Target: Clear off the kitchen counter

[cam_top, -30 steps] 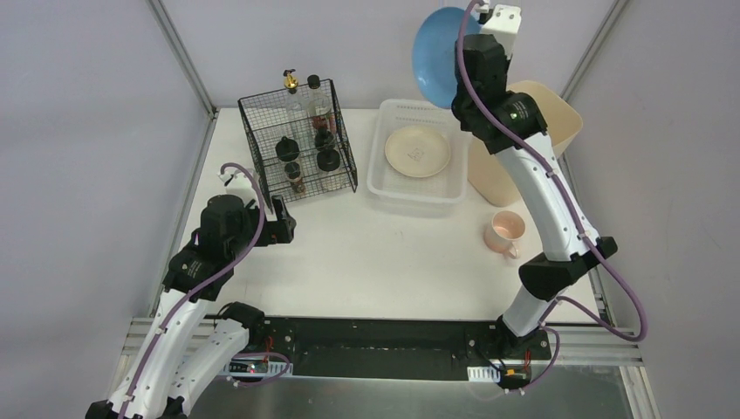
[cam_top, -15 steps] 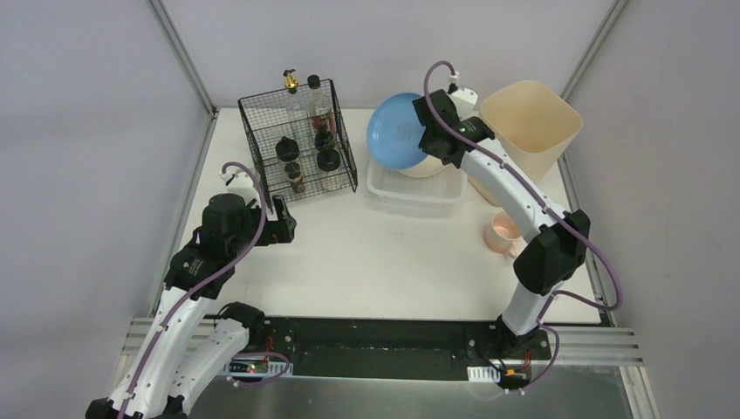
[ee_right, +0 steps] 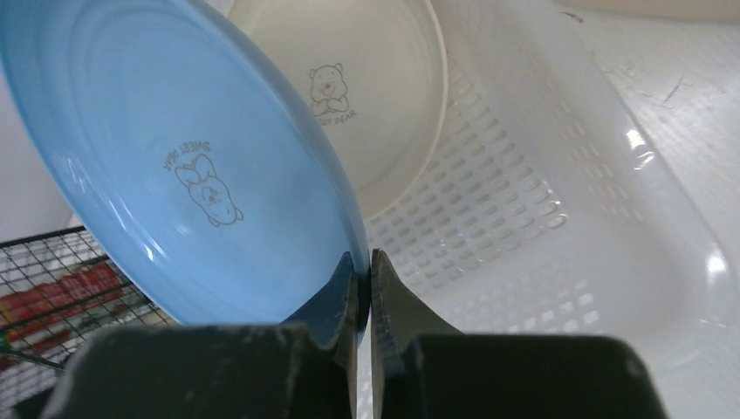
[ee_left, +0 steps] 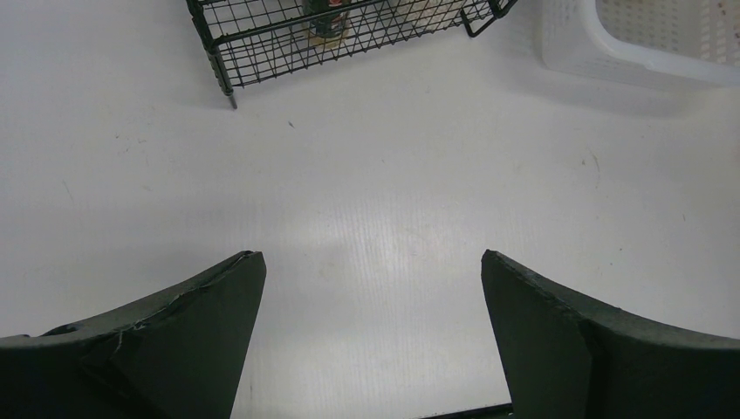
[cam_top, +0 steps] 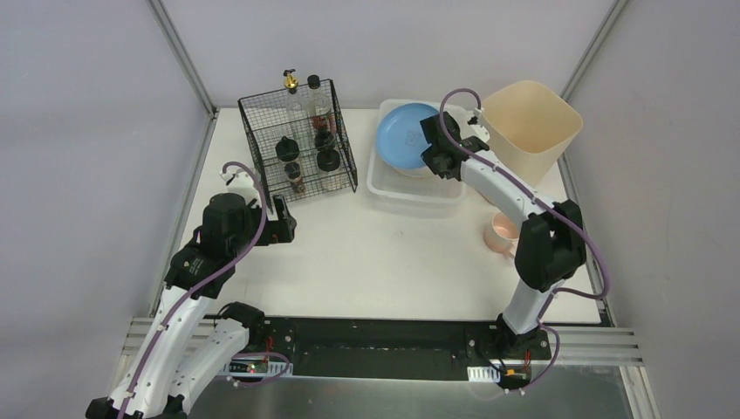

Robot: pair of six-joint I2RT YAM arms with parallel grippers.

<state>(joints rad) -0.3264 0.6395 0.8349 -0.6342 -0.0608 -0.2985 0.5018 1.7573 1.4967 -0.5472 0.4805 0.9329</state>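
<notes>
The kitchen counter (cam_top: pixel 393 262), a broad matte white top, spreads under both my arms. At its far edge my right gripper (ee_right: pixel 364 271) is clenched on the rim of a glossy blue plate (ee_right: pixel 183 166). The plate is tilted over the slotted white plastic basket (ee_right: pixel 541 201), where a cream plate (ee_right: pixel 384 113) lies. I judge I'm stowing it, so next I lower it flat and let go gently. A pink cup (cam_top: pixel 506 231) waits by the right edge. My left gripper (ee_left: pixel 371 262) hangs released near the wire rack (cam_top: pixel 297 140).
</notes>
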